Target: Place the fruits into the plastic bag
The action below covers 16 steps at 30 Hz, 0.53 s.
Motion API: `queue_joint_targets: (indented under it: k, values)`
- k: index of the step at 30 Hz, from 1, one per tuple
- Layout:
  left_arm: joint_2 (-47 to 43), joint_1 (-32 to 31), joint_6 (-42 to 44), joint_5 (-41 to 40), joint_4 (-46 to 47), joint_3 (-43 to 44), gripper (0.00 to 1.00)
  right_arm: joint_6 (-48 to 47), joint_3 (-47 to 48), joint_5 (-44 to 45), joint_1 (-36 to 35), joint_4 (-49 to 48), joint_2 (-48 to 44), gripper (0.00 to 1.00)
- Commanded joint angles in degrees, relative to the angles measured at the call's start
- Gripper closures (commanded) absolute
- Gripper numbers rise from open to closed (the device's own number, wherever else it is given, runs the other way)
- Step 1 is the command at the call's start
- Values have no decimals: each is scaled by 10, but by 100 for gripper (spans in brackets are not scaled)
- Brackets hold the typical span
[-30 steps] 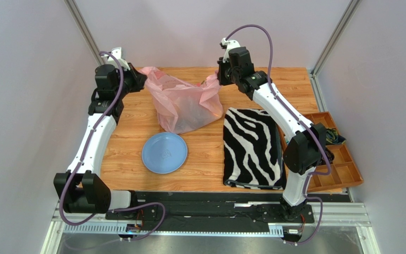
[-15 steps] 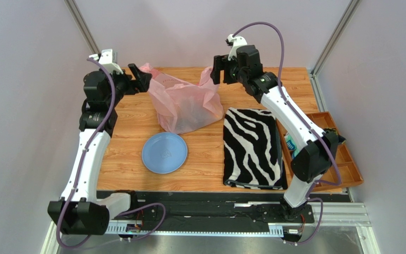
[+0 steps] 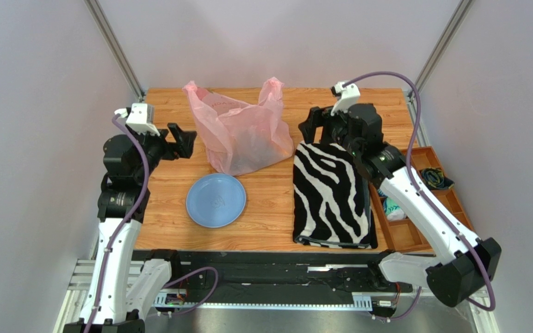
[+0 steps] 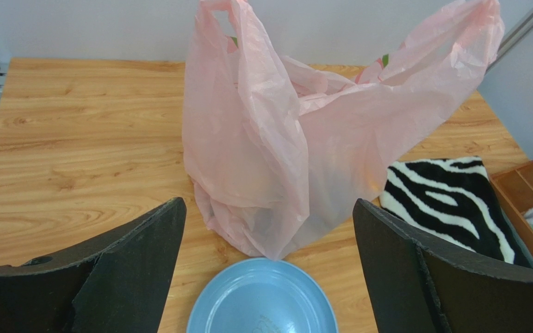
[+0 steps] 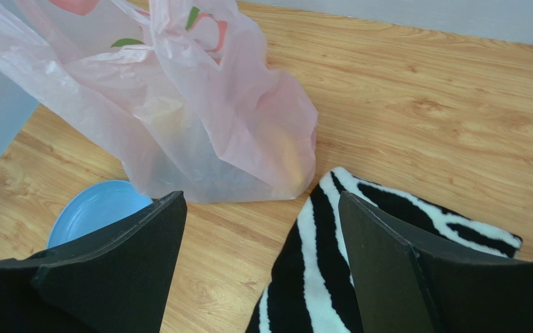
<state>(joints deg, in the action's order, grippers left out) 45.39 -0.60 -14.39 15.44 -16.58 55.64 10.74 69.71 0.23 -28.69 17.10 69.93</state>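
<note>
The pink translucent plastic bag (image 3: 241, 135) stands on its own at the back middle of the table, both handle loops sticking up. The fruits (image 3: 254, 149) show only as a dim darker and orange tint through its film. My left gripper (image 3: 184, 141) hangs open left of the bag, apart from it. In the left wrist view the bag (image 4: 297, 159) stands ahead of the wide-open left gripper (image 4: 268, 202), with nothing between the fingers. My right gripper (image 3: 313, 132) is open right of the bag, over the cloth's far edge. In the right wrist view the right gripper (image 5: 261, 195) holds nothing, and the bag (image 5: 179, 118) lies ahead to the left.
A round blue plate (image 3: 216, 200) lies in front of the bag. A zebra-striped cloth (image 3: 332, 194) covers the table's right part. An orange compartment tray (image 3: 450, 222) with small items sits beyond the right edge. Walls and frame posts close in the sides and back.
Both grippers opened, let go of the bag's handles and drew back toward the near side and outward. The bag stayed upright, its handles now free.
</note>
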Motion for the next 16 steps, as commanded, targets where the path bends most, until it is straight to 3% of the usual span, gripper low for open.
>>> queue_joint_targets:
  k: [1, 16]
  values:
    - [-31, 2, 10, 15, -13, -18, 1, 8, -69, 69, 4, -55, -61, 15]
    - [-46, 3, 2, 4, -13, -26, 1, 8, -172, 159, 4, -60, -139, 15]
